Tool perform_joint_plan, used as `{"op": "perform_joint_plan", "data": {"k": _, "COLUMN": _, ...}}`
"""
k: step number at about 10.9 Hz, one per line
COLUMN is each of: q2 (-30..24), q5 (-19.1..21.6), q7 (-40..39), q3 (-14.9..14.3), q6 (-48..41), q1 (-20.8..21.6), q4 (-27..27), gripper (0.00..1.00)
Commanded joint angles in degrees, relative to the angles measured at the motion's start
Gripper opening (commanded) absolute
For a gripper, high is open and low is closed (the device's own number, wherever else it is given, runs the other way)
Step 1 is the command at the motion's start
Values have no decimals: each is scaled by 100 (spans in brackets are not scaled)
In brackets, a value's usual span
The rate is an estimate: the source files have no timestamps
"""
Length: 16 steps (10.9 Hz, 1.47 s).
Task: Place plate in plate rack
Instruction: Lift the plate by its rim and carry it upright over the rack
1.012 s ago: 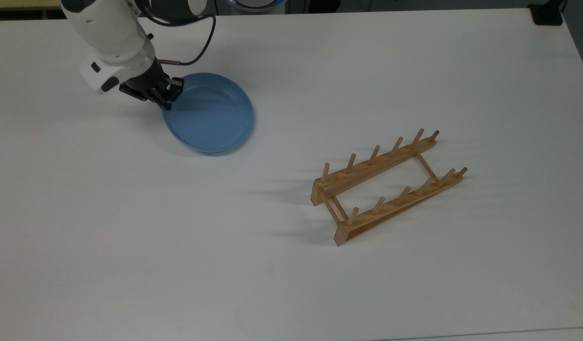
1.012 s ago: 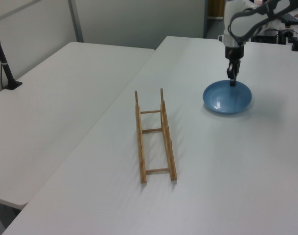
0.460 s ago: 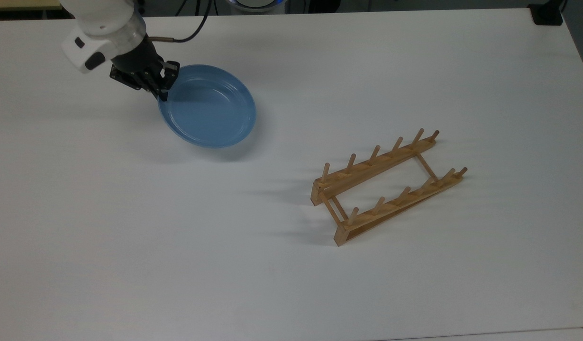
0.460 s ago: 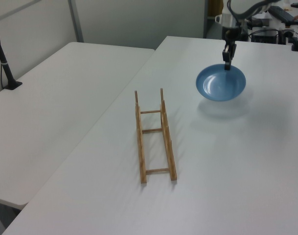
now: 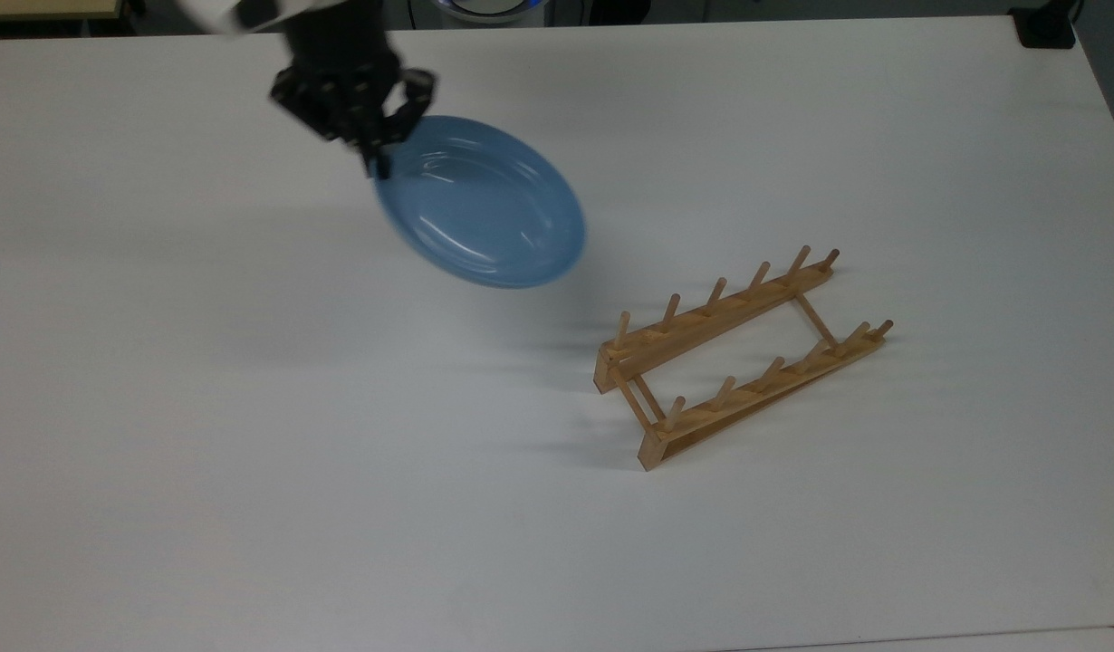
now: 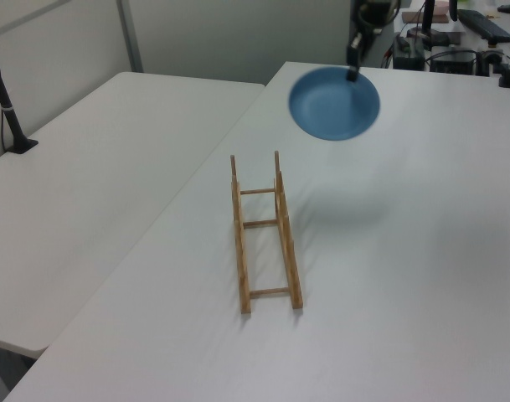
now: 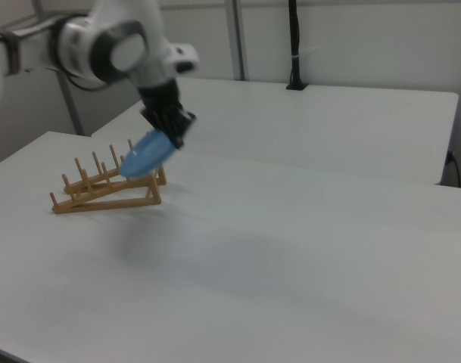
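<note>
Nearest in the top view, the light-brown wooden plate rack [image 5: 743,355] of two pegged rails stood right of centre on the white table [image 5: 249,471]. Farther back, upper left of centre, the round light-blue glossy plate [image 5: 481,201] hung tilted in the air. The black two-finger gripper [image 5: 377,147] pinched its upper-left rim. It was probably light, stiff and slippery, so an edge grip suited it.

Lab: white tables [image 6: 112,151], partition panels [image 6: 229,33].
</note>
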Motion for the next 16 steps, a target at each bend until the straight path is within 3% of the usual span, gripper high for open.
{"op": "perform_joint_plan", "data": {"k": 1, "q2": -27, "q5": -1368, "q7": 1800, "q3": 908, "q6": 20, "q1": 78, "q4": 405, "gripper": 0}}
{"op": "perform_joint_plan", "data": {"k": 2, "q2": -18, "q5": -2087, "q7": 2598, "q3": 1276, "q6": 309, "q1": 79, "q4": 379, "gripper": 0}}
{"op": "perform_joint_plan", "data": {"k": 4, "q2": 61, "q5": -3511, "q7": 4111, "q3": 1683, "q6": 688, "q1": 140, "q4": 300, "gripper": 0}}
{"op": "perform_joint_plan", "data": {"k": 9, "q2": 324, "q5": -6738, "q7": 6925, "q3": 1781, "q6": 839, "q1": 1123, "q4": -112, "gripper": 0}}
{"op": "perform_joint_plan", "data": {"k": 10, "q2": 351, "q5": -7013, "q7": 7252, "q3": 1781, "q6": 830, "q1": 1255, "q4": -218, "gripper": 0}}
{"op": "perform_joint_plan", "data": {"k": 12, "q2": 351, "q5": -7156, "q7": 7379, "q3": 1781, "q6": 804, "q1": 1466, "q4": -551, "gripper": 0}}
{"op": "perform_joint_plan", "data": {"k": 16, "q2": 561, "q5": -7585, "q7": 7826, "q3": 1781, "q6": 795, "q1": 1546, "q4": -772, "gripper": 0}}
